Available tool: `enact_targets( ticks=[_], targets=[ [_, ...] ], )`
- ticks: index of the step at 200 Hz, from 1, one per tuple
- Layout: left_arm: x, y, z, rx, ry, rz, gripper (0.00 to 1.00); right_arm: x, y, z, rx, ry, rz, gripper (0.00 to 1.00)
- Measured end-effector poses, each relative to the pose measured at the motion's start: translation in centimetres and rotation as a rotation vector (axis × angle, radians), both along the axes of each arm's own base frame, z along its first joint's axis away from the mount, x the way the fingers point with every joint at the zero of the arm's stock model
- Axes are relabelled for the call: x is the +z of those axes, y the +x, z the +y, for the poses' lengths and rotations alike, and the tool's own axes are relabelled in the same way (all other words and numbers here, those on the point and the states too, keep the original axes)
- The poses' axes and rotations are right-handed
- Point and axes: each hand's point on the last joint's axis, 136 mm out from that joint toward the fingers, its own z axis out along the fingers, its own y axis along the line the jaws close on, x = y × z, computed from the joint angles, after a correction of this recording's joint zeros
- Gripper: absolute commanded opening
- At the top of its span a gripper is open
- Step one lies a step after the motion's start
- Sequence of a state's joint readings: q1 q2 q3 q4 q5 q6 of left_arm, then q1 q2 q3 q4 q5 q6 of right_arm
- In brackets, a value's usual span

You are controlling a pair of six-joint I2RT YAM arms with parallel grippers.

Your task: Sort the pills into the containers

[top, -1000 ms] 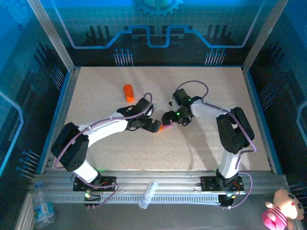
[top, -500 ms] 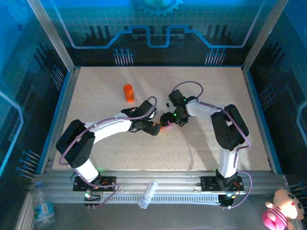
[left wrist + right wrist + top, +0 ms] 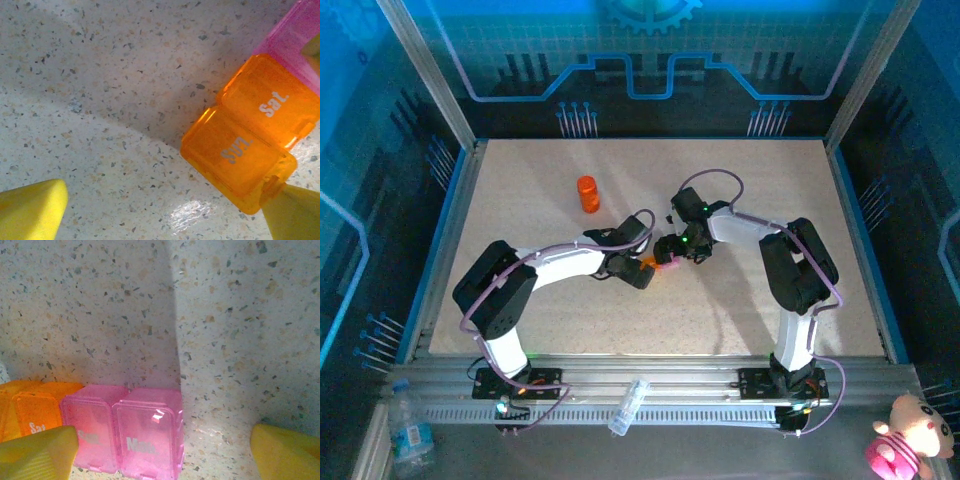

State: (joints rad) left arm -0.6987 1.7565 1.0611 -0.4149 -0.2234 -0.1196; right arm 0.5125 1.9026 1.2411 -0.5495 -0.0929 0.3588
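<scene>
On the speckled tabletop (image 3: 740, 310), both arms are reaching inward and meeting over the containers (image 3: 661, 264). The strip is lying flat just left of centre, well apart from the orange bottle (image 3: 587, 193) standing farther back. The left gripper (image 3: 642, 272) is hovering at the strip's orange end and the right gripper (image 3: 672, 248) at its pink end.

Both are released. In the left wrist view the yellow fingertips (image 3: 31, 207) are spread wide, one over bare tabletop and the other right at the corner of the Sun compartment (image 3: 235, 155), which is joined to the Sat compartment (image 3: 272, 102). In the right wrist view the fingers are also parted. One is overlapping the edge where orange is meeting pink, while the other is sitting well clear of the Mon compartment (image 3: 147, 437).

Every lid in sight is looking shut, so the step in hand is probably steadying the strip and getting a lid up – a judgement, not a certainty.

To do it well, one gripper should be pinning the strip flat while the other is working at a single lid tab. The plastic is light and will likely be skidding on the smooth surface if pushed from one end only. Closing slowly and squarely across the strip's narrow width matters – a skewed pinch could be flipping it over.
</scene>
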Motion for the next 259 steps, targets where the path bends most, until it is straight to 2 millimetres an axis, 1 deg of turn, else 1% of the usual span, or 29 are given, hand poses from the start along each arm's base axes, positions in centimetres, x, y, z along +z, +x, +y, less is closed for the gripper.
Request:
enact_targets(
  ticks=[60,100,140,168,207,241,259],
  targets=[
    [1.6,2.0,-0.2,0.013,-0.010,-0.052,0.99,0.0,0.0,0.0,0.000,0.000,0.000,0.89],
    [2.4,3.6,0.6,0.052,-0.019,-0.074,0.99,0.0,0.0,0.0,0.000,0.000,0.000,0.89],
    [2.3,4.6,1.8,0.092,-0.019,-0.075,0.99,-0.1,0.0,0.0,0.000,0.000,0.001,0.89],
    [1.7,5.0,2.5,0.111,-0.010,-0.062,0.99,-0.1,0.0,0.0,0.000,0.000,0.001,0.89],
    [0.6,5.0,2.8,0.127,-0.001,-0.039,0.99,-0.1,0.0,0.0,0.000,0.000,0.001,0.89],
    [0.7,4.9,2.6,0.139,-0.019,-0.032,0.99,0.0,0.0,0.0,0.000,0.000,0.002,0.89],
    [1.3,4.8,2.3,0.149,-0.047,-0.033,0.99,0.2,0.0,0.0,0.000,-0.001,0.005,0.90]
  ],
)
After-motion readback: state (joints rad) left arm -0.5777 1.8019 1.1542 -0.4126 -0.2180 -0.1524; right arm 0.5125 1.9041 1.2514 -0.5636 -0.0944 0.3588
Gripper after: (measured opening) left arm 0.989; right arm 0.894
